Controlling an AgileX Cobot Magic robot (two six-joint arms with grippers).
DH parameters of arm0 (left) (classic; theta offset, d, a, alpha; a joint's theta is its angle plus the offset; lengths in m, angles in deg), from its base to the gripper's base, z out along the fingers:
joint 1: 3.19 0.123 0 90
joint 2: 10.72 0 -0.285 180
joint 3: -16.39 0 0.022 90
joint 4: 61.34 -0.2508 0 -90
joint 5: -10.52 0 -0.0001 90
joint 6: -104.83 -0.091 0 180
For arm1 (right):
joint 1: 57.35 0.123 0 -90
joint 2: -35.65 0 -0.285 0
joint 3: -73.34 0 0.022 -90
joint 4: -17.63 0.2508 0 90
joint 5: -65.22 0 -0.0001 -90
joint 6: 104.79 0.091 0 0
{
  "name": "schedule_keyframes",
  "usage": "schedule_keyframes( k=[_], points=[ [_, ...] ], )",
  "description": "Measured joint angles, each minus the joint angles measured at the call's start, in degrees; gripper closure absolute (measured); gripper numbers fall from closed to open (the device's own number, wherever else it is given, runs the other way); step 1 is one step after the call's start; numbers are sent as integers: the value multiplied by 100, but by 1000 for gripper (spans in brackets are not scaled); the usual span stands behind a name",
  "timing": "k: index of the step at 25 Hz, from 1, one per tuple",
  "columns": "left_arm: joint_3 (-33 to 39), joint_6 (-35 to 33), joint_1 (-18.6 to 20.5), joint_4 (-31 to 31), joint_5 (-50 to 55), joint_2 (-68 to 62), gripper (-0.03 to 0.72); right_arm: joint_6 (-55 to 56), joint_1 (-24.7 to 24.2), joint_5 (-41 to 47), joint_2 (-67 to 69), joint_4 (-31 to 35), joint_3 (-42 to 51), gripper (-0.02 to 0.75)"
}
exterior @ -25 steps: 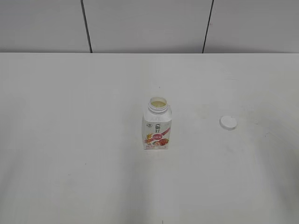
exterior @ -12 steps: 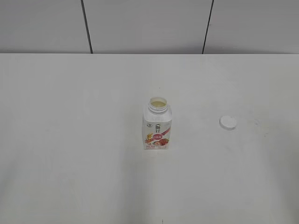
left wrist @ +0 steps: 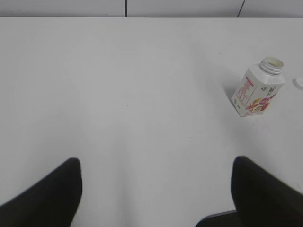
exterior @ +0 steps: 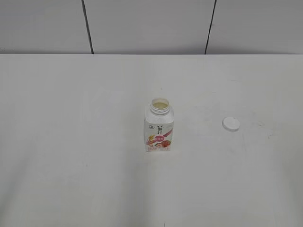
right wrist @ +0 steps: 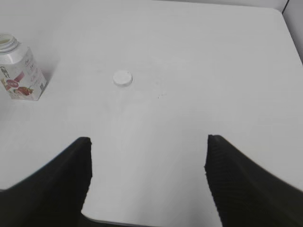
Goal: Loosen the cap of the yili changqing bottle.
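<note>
The bottle (exterior: 159, 126) stands upright mid-table, neck open, and the cap (exterior: 231, 124) lies flat well to its right, so I judge the loosening done. My left gripper (left wrist: 156, 189) sits pulled back from the bottle, fingers spread wide, nothing between them. Right gripper (right wrist: 147, 175) likewise spread and empty, short of the cap. Best thing now, I reckon: keep both arms clear and avoid nudging the open bottle. There's bare table (exterior: 71, 142) all around the bottle, and the table's far edge lies well behind it.
</note>
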Motion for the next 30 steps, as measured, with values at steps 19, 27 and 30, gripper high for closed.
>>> schedule_keyframes(
  k=[19, 27, 30],
  points=[
    [20, -295, 0, -23, -45, 0, 157, -16, -4, 164, -236, 161, 131, 150],
    [20, -295, 0, -28, -50, 0, 162, -22, -730, 164, -236, 161, 131, 150],
    [20, -295, 0, -28, -50, 0, 163, -22, -791, 164, -236, 193, 131, 150]
  ],
)
